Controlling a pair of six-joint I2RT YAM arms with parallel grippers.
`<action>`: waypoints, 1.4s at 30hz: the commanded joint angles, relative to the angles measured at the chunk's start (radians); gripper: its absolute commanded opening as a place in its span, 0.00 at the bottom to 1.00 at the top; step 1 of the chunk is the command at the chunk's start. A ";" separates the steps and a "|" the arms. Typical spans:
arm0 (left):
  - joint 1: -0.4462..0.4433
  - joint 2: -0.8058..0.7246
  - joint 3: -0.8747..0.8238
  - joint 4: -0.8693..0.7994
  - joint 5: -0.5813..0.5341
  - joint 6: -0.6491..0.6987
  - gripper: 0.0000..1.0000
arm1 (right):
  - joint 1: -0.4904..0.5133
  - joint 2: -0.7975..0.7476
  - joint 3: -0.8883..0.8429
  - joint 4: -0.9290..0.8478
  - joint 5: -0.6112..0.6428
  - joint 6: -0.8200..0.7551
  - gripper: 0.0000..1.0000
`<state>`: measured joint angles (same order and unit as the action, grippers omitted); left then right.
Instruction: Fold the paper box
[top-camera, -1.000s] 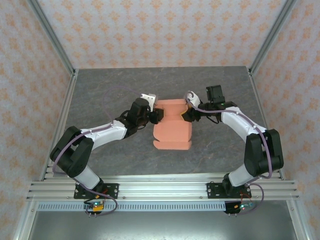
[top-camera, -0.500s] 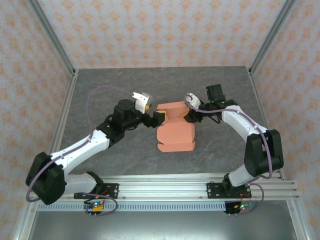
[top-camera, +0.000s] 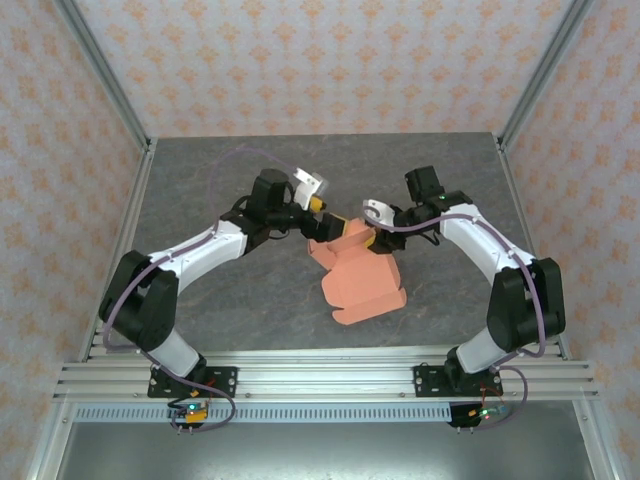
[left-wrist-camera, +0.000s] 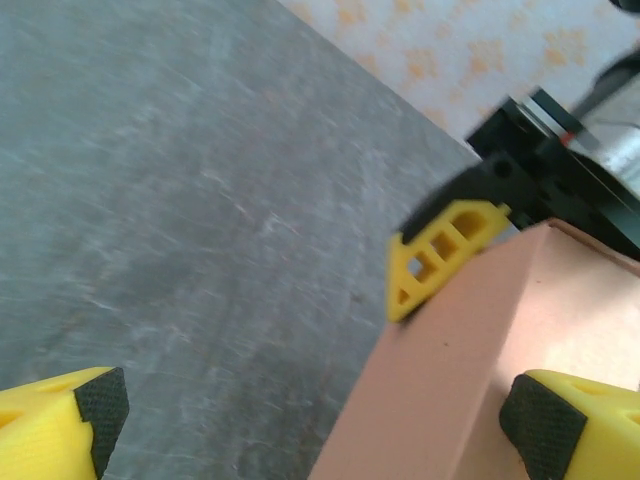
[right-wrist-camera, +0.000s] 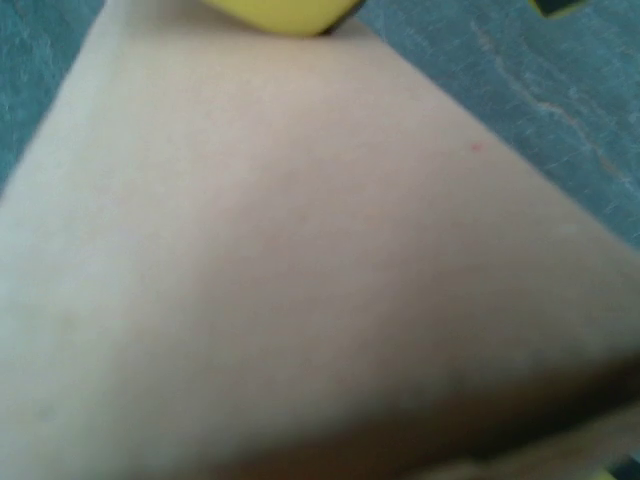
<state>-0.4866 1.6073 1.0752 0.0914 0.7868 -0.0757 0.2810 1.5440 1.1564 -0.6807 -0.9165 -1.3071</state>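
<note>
The grey worktop (top-camera: 220, 310) carries the paper box (top-camera: 362, 280), a part-folded orange card lying askew between both tools with its far end raised. The right tool (top-camera: 372, 238) looks pinched on the flap at that end, probably to hold it up as a wall. The left tool (left-wrist-camera: 320, 412) gapes wide and grips nothing, with a card edge standing between its jaws, seemingly ready for a fresh bite.

The left fingers (left-wrist-camera: 98, 405), closed on the far-left edge of the paper box (top-camera: 362, 275) a second ago, now stand spread wide at that corner. The box has turned counterclockwise and slid rightward across the tabletop (top-camera: 250, 310), its far end raised by the right fingers (left-wrist-camera: 445, 250), which have shifted nearer.
</note>
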 joint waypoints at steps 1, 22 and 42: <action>-0.040 -0.011 0.048 -0.068 0.147 0.107 1.00 | 0.006 0.019 0.020 -0.026 -0.019 -0.060 0.40; -0.109 0.156 0.161 -0.282 0.118 0.258 0.60 | 0.007 0.124 0.057 0.021 -0.051 -0.046 0.44; -0.104 0.221 0.015 0.115 -0.086 -0.135 0.48 | -0.006 -0.033 -0.127 0.444 0.033 0.345 0.99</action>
<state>-0.5892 1.8191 1.1217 0.1040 0.7734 -0.1089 0.2760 1.6142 1.0676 -0.4072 -0.8948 -1.0973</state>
